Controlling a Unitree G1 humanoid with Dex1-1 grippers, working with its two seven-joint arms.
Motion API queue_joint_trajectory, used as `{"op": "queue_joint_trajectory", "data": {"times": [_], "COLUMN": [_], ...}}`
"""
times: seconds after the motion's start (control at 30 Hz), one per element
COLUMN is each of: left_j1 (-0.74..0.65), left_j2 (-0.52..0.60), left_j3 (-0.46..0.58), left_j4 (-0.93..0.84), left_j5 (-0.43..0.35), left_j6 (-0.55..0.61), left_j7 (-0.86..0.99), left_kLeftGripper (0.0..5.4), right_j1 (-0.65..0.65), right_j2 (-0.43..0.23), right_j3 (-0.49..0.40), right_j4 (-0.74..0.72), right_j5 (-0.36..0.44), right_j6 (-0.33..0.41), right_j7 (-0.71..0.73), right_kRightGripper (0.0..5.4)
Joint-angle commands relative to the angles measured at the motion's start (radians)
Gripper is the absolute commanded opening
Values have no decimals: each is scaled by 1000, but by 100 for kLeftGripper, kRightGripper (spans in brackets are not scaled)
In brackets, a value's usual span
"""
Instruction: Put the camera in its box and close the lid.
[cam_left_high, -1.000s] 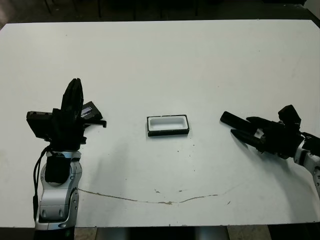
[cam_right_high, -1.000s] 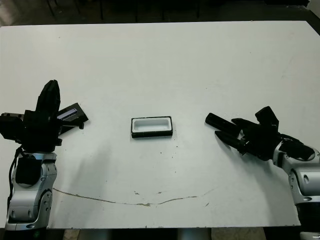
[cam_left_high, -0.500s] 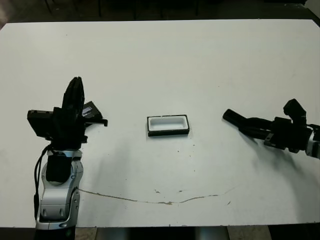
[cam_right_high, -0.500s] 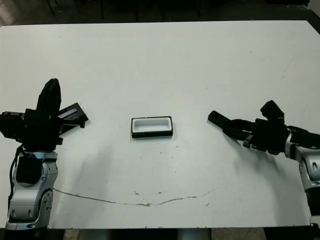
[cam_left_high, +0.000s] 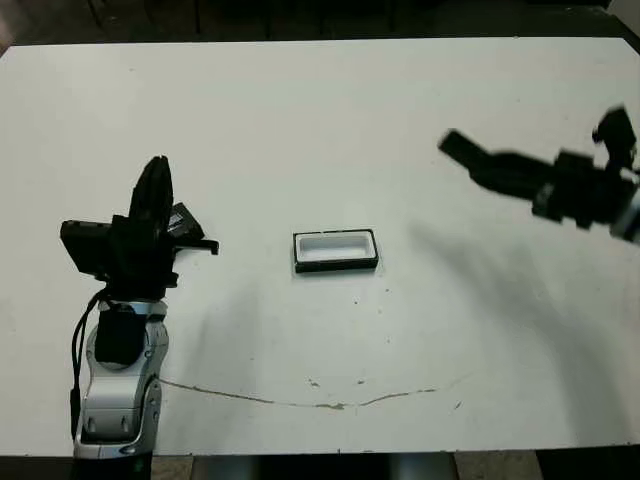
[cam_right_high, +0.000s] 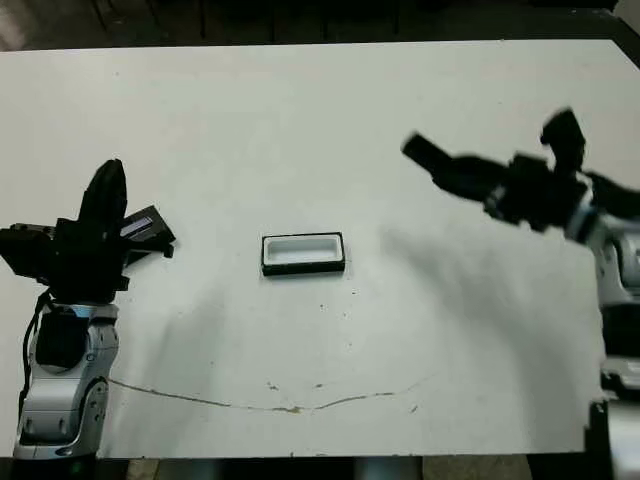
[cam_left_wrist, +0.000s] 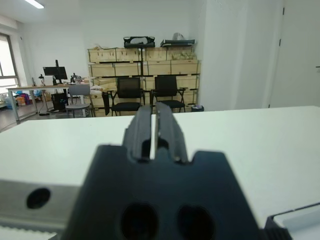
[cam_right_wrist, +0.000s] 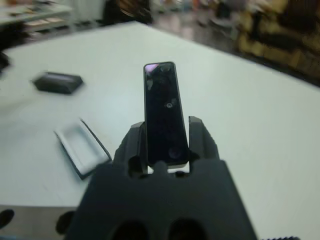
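From the head camera, the box (cam_left_high: 336, 251) lies open near the middle of the white table (cam_left_high: 320, 110), its white lining facing up and nothing in it. The lid (cam_right_high: 143, 228) lies toward the table's left edge, tilted, just beside the left gripper (cam_left_high: 155, 190), which reaches out roughly level above the table there, fingers together and holding nothing. The right gripper (cam_left_high: 500, 170) hangs blurred above the right part of the table, well apart from the box, with the camera (cam_left_high: 460, 148) sticking out from its fingers toward the table's middle. In the left wrist view the left gripper's two fingers (cam_left_wrist: 141, 127) stand almost touching, only a thin slit between them, with a corner of the box at the frame's lower right edge. In the right wrist view the right gripper's fingers (cam_right_wrist: 131, 145) clamp the lower end of the dark, narrow camera, which stands up between them; the box and the lid lie blurred on the table beyond.
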Motion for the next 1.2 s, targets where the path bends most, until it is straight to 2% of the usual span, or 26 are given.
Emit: {"op": "queue_joint_trajectory", "data": {"times": [0.03,0.2,0.37,0.5,0.67,0.83,1.2], "left_j1": [3,-2,-13,-23,-25,-24,-11], "left_j2": [-2,-4,-8,-13,-17,-17,-11], "left_j3": [-3,-1,4,4,0,-1,-16], "left_j4": [19,28,34,36,36,35,29], "left_j5": [5,8,0,-4,2,-5,15], "left_j6": [11,5,12,20,19,16,7], "left_j7": [6,11,16,17,20,17,17], "left_kLeftGripper": [0,0,0,0,0,0,0], "right_j1": [-99,-205,-216,-198,-171,-151,-117], "right_j2": [40,93,124,127,107,88,57], "right_j3": [89,236,330,382,448,462,481], "right_j4": [76,174,135,110,75,58,-111], "right_j5": [-63,-197,-272,-314,-392,-416,-407], "right_j6": [-24,-108,-102,-80,-90,-89,62], "right_j7": [48,121,166,184,190,218,275], "right_kRightGripper": [71,71,71,71,71,71,71]}}
